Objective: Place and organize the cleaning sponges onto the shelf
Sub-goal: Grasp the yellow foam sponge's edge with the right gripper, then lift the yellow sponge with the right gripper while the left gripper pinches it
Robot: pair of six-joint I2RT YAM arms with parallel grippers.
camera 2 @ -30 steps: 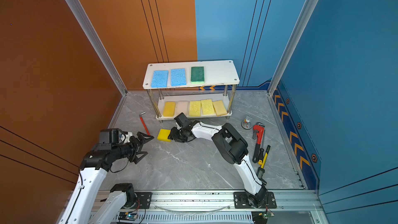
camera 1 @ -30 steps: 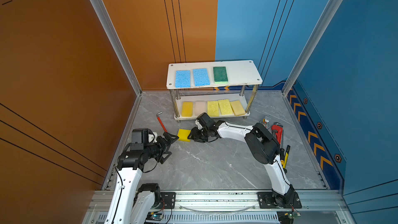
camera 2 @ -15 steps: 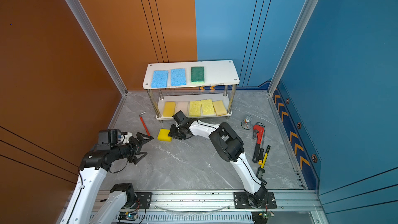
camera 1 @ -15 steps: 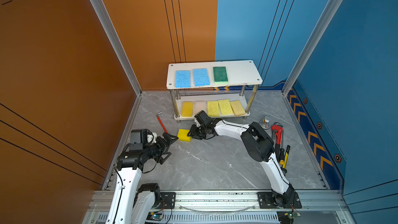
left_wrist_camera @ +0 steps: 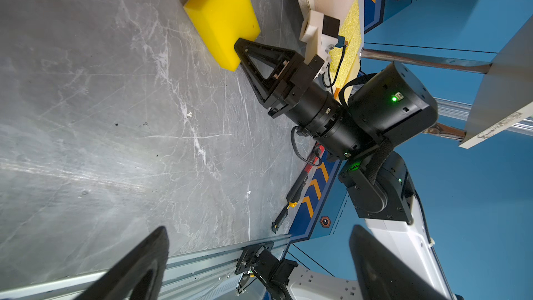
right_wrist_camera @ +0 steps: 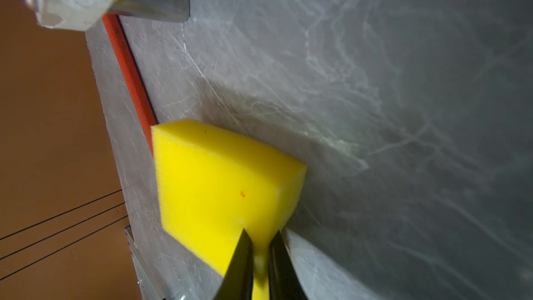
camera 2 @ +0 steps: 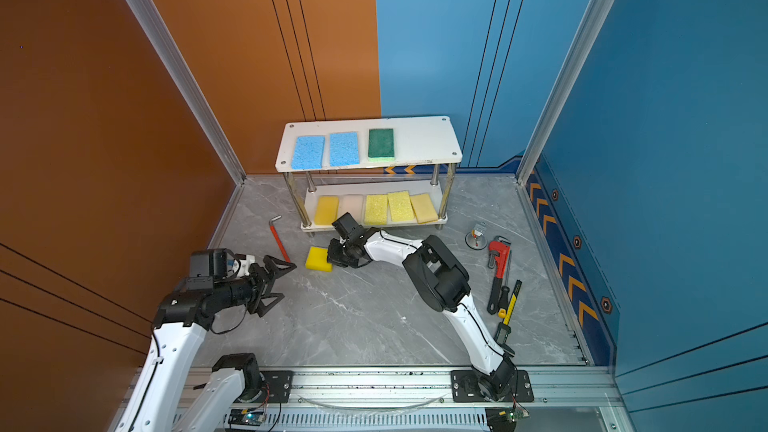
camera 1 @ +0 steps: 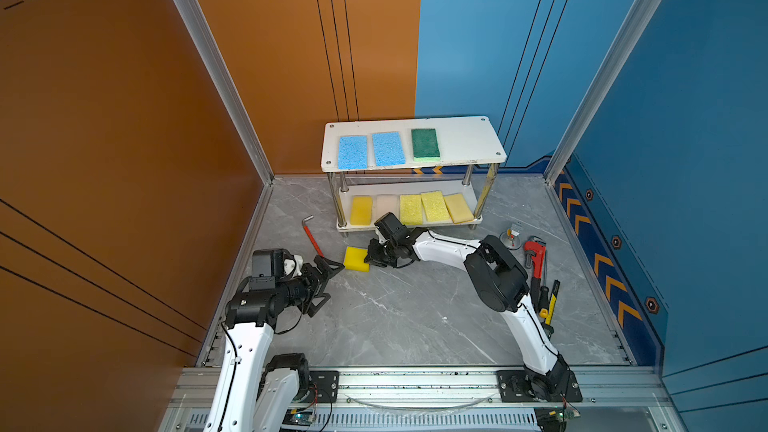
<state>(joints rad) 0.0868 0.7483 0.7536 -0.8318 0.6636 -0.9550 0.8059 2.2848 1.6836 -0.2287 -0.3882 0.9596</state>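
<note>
Left end effector (camera 1: 336, 281): jaws wide apart, empty, well above the tabletop (camera 1: 415, 317) nr the left wall. Tips are near the loose yellow sponge (camera 1: 356, 258) but not touching it.
Right end effector (right_wrist_camera: 261, 233): jaws together on one edge of the loose yellow sponge, foam pinched thin btwn the tips. Its arm reaches across the middle.
Loose yellow sponge: on the tabletop just in front of the shelf (camera 1: 465, 135), nr the left front post. We see it lying flat; we judge it gripped but not yet lifted.
Hex key (camera 1: 312, 236): red-handled, on the tabletop just beside the loose sponge, wall side. Not part of the job.
Pipe wrench (camera 1: 534, 257): with other hand tools at the right side, well apart from the work.
Lower tier (camera 1: 444, 225): five sponges in a row, L to R: shelved yellow sponge (camera 1: 361, 210), cream-pink sponge (camera 1: 386, 203), pale yellow pair (camera 1: 411, 209), tan sponge (camera 1: 458, 208). Packed edge to edge; we judge the tier full.
Top tier (camera 2: 424, 139): blue pair (camera 1: 353, 152) side by side, dark green sponge (camera 1: 425, 143) next to them; right part bare.
Done: eight of nine sponges shelved, both rows fairly tidy.
Left: one sponge, now in the grip. We judge the bare part of the top tier the only room for it.
</note>
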